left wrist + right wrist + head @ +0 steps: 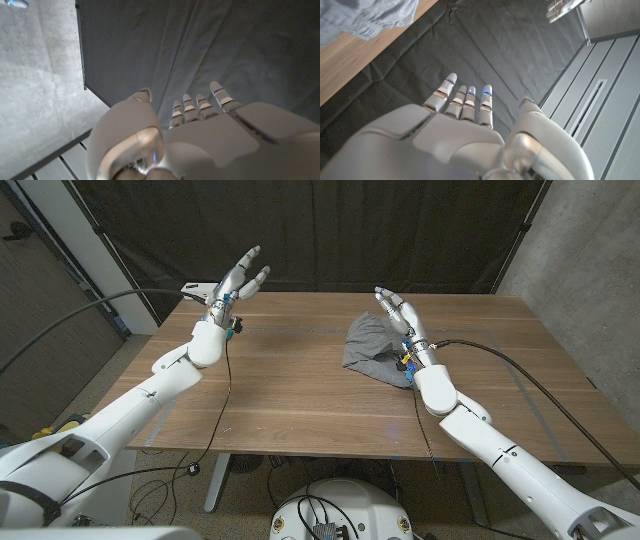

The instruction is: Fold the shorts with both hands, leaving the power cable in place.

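Grey shorts (376, 348) beside right hand (398, 312)

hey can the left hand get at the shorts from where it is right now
Probably yes, though not directly. The left hand is raised, open, near the table's far left corner, well apart from the shorts, which lie crumpled beside the right hand. Bare tabletop lies between, so nothing seems to block a sideways sweep.

Wooden table (300, 390), crumpled grey shorts (372, 348) on it
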Available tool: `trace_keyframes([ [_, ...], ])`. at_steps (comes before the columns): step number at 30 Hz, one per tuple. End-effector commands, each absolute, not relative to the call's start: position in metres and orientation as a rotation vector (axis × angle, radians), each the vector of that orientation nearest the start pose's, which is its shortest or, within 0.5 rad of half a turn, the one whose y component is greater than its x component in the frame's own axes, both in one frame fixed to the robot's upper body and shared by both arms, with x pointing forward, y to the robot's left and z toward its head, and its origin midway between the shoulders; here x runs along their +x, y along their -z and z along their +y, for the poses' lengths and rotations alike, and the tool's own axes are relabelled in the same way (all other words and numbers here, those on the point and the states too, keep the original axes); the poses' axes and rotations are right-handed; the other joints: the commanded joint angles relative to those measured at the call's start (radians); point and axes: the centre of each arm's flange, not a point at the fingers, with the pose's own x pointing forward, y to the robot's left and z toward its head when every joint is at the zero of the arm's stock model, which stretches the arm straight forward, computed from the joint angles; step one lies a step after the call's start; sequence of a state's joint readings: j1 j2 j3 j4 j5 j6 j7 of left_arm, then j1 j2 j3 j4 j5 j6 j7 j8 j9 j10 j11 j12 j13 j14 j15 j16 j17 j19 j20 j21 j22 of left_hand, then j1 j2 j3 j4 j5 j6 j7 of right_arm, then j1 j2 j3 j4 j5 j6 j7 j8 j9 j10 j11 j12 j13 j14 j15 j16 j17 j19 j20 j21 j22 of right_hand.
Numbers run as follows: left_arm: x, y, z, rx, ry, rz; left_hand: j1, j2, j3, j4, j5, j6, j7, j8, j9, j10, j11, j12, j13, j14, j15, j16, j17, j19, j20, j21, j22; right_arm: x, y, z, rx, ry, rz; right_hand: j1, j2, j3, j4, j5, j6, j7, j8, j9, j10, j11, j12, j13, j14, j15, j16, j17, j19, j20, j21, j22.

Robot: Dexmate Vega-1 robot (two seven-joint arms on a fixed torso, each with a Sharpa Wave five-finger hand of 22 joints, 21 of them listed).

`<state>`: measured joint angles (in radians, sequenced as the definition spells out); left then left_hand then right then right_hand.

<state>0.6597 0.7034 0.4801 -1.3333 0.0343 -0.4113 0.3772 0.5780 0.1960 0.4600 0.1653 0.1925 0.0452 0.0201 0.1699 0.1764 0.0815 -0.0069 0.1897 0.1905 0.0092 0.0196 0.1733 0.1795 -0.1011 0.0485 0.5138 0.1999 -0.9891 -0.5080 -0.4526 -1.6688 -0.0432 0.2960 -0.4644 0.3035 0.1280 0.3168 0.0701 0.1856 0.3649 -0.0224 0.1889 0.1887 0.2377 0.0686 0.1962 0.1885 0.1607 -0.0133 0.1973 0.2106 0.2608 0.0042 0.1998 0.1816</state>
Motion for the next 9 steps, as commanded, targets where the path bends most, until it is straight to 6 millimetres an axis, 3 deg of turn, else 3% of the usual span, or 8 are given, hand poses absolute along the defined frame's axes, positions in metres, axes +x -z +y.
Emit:
trace_keyframes([
  [1, 0.619, -0.077, 0.334, 0.507, -0.003, -0.953, -0.028, -0.002, -0.002, 0.017, 0.004, 0.003, 0.016, 0.010, 0.002, -0.006, 0.005, 0.001, -0.001, -0.011, 0.004, 0.007, 0.003, -0.014, -0.002, -0.003, -0.001, 0.546, 0.026, -0.214, -0.322, 0.253, -0.953, -0.030, -0.014, -0.014, 0.008, 0.017, 0.025, 0.013, 0.009, 0.000, 0.035, 0.018, 0.013, 0.003, 0.006, 0.015, 0.002, -0.009, -0.070, -0.020, -0.020, 0.000],
  [4, 0.623, -0.072, 0.337, 0.475, -0.007, -0.929, -0.050, -0.006, -0.010, 0.025, 0.005, 0.002, 0.018, 0.010, 0.003, -0.009, 0.007, 0.002, -0.001, -0.014, 0.005, 0.008, 0.004, -0.018, -0.001, -0.005, 0.000, 0.549, 0.024, -0.205, -0.319, 0.208, -0.984, -0.028, -0.015, -0.012, 0.004, 0.021, 0.043, 0.021, 0.014, -0.001, 0.055, 0.020, 0.018, 0.003, 0.017, 0.017, 0.003, -0.014, -0.079, -0.025, -0.017, -0.001],
  [9, 0.629, -0.066, 0.340, 0.458, -0.019, -0.894, -0.079, -0.008, -0.017, 0.027, 0.006, -0.014, 0.017, 0.006, 0.002, -0.017, 0.013, 0.002, -0.002, -0.024, 0.010, 0.007, 0.003, -0.022, 0.006, -0.006, 0.000, 0.549, 0.016, -0.197, -0.337, 0.204, -1.021, -0.008, -0.007, 0.002, -0.015, 0.029, 0.051, 0.022, 0.012, -0.002, 0.065, 0.013, 0.016, 0.002, 0.036, 0.011, 0.003, -0.024, -0.027, -0.027, 0.007, -0.003],
])
